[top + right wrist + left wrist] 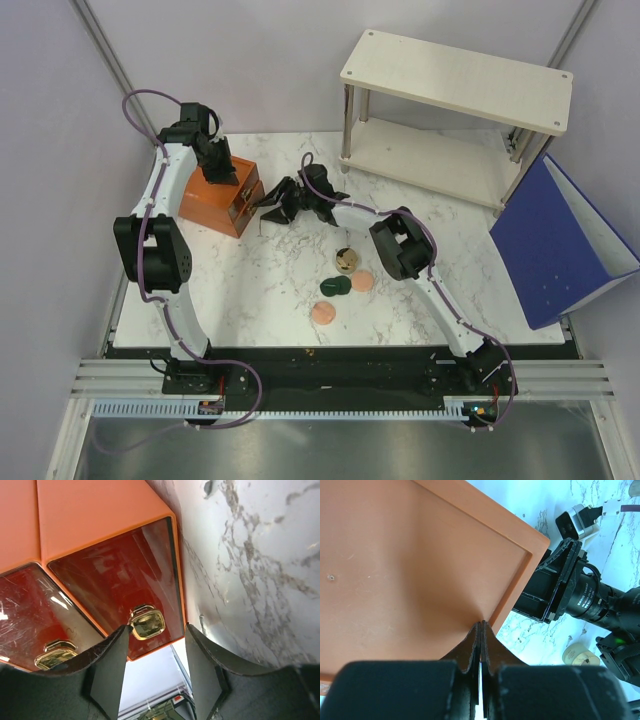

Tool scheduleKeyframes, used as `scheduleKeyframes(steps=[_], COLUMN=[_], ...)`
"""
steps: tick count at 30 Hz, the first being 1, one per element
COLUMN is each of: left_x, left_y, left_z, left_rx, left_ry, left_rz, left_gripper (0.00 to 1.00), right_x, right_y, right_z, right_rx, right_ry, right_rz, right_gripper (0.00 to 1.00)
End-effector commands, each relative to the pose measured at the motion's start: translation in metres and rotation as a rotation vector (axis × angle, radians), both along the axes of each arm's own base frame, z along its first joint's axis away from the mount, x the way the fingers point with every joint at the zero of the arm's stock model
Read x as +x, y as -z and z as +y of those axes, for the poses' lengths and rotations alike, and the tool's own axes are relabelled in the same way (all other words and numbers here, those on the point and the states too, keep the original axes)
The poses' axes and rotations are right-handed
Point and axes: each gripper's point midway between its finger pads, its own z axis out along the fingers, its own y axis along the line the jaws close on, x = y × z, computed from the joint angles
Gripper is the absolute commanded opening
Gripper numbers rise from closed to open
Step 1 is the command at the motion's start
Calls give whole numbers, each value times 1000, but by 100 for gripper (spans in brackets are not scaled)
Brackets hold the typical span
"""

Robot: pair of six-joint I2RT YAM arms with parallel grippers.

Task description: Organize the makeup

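The orange-brown drawer box (213,197) stands at the left of the table. My left gripper (222,176) is shut, its tips (481,625) resting on the box's top (410,565). My right gripper (268,204) is open at the box's front, and a drawer's gold knob (148,622) sits between its fingers (156,630), close to the left one. On the marble lie a gold-lidded round jar (345,261), also in the left wrist view (579,654), a dark green compact (334,286) and two peach-pink discs (362,281) (323,313). The cream bottle and clear tube are out of view.
A second drawer knob (54,654) shows beside the first. A white two-tier shelf (455,80) stands at the back right. A blue binder (560,240) leans at the right edge. The right arm (400,245) reaches across the middle, above the makeup.
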Motion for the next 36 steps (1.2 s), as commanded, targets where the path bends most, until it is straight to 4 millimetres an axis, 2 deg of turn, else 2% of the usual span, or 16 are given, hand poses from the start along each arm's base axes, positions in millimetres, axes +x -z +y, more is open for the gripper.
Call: scheduleKeyframes(steps=[1,5,6,8,11,12,18,20,21,23,28,30,36], left_x=[-37,-36,-36,-35,-34,-34,-33,-33,-33,-33,-34,-33,-32], left_y=[47,49,49,49,50,50,50,49,51,51,51,52,53], left_z=[-1,-1,-2,-2,-1,-2,-1,-2,-1,-1,-2,-2,-1], left_rx=[30,28,24,23,26,26,27,27,28,29,28,26,26], left_ry=[47,54,58,59,62,65,66,68,66,67,66,65,60], left_rz=[214,218,218,216,218,216,214,212,215,217,219,219,220], left_gripper=[2,2,2,2,2,2,2,2,2,2,2,2,2], right_x=[11,13,12,13,9,7,-7,-7,-8,-6,-9,-5,-14], right_y=[-22,-28,-19,-18,-6,-6,22,23,31,28,30,30,34], right_z=[13,15,13,12,7,6,-6,-6,-9,-10,-36,-48,-85], right_rx=[86,56,9,-11,-69,-87,-239,-263,-296,-316,-470,-506,-630], right_ry=[40,35,28,35,31,29,-1,-6,0,-7,-25,-24,-103], right_rz=[-52,-66,-65,-73,-54,-54,-51,-72,-58,-84,-104,-110,-127], right_gripper=[57,56,56,55,54,52,49,48,47,44,37,37,38])
